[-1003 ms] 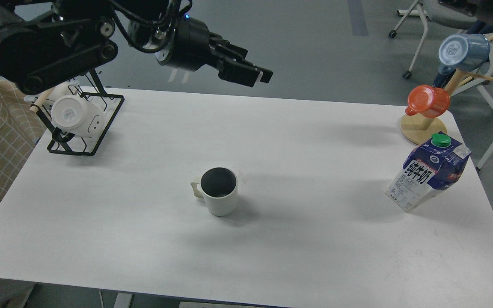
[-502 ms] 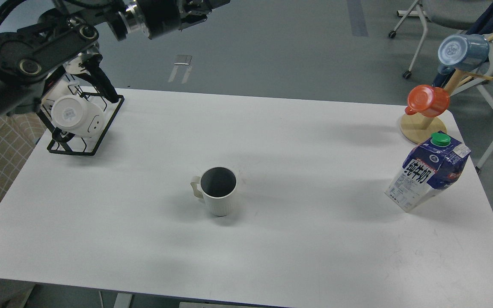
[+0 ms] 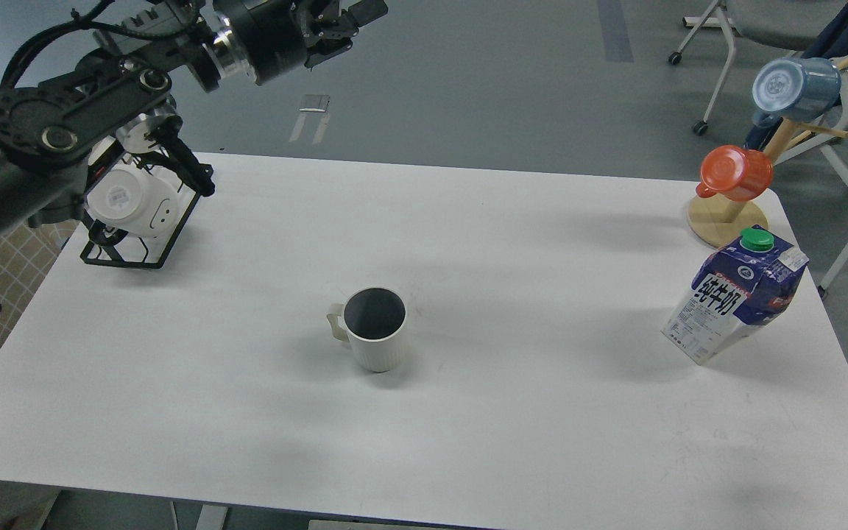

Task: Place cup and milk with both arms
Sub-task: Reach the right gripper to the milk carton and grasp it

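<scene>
The cup (image 3: 375, 329), a cream-white ribbed mug with a dark inside, stands upright near the middle of the white table (image 3: 512, 412), its handle pointing left. The milk (image 3: 737, 305), a dark blue and white carton with a green cap, stands near the table's right edge. My left gripper (image 3: 354, 20) is high above the table's far left, against the top edge of the view and far from the cup. It holds nothing, and its fingers are too dark and cut off to tell apart. My right arm is out of view.
A black wire rack (image 3: 140, 254) holding a smooth white mug (image 3: 132, 205) stands at the table's far left, below my left arm. A wooden mug tree (image 3: 727, 221) with an orange cup (image 3: 736, 173) and a blue cup (image 3: 794, 89) stands at the far right. A chair (image 3: 748, 29) is behind it.
My left arm has risen and pulled back toward the upper left. Its gripper went from above the table's far edge to the top of the view. Cup and milk have not moved.
</scene>
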{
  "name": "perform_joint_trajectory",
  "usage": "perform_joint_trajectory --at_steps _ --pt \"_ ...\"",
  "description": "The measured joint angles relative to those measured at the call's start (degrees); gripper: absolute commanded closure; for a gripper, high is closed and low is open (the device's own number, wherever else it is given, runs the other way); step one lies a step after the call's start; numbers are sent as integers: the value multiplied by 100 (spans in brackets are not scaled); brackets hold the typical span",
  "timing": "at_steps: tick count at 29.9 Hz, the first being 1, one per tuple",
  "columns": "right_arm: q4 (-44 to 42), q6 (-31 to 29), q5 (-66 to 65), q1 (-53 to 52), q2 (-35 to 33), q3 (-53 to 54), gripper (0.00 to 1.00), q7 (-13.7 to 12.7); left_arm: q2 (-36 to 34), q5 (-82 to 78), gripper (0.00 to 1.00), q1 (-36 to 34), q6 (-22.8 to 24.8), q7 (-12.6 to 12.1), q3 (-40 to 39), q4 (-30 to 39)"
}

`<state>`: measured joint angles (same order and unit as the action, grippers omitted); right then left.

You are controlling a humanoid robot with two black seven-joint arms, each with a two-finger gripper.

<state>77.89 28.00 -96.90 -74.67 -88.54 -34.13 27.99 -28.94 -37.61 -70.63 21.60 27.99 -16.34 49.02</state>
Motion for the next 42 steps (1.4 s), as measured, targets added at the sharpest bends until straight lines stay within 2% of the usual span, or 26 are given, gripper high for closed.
perform_joint_trajectory --at_steps 11,24,30,35,42 --pt "-36 2 133 38 1057 3 0 -1 137 6 2 31 5 1 -20 3" --pt "-512 1 652 703 2151 178 0 0 125 8 2 54 31 1 -89 2" --pt "-704 0 810 1420 2584 863 0 2 125 9 2 57 37 2 -130 3" --pt "-1269 -1 812 2281 3124 1705 0 2 126 8 2 58 45 2 -168 3" --pt "-1501 -1 796 2701 3369 2248 0 1 102 8 2 111 46 2 -173 3"
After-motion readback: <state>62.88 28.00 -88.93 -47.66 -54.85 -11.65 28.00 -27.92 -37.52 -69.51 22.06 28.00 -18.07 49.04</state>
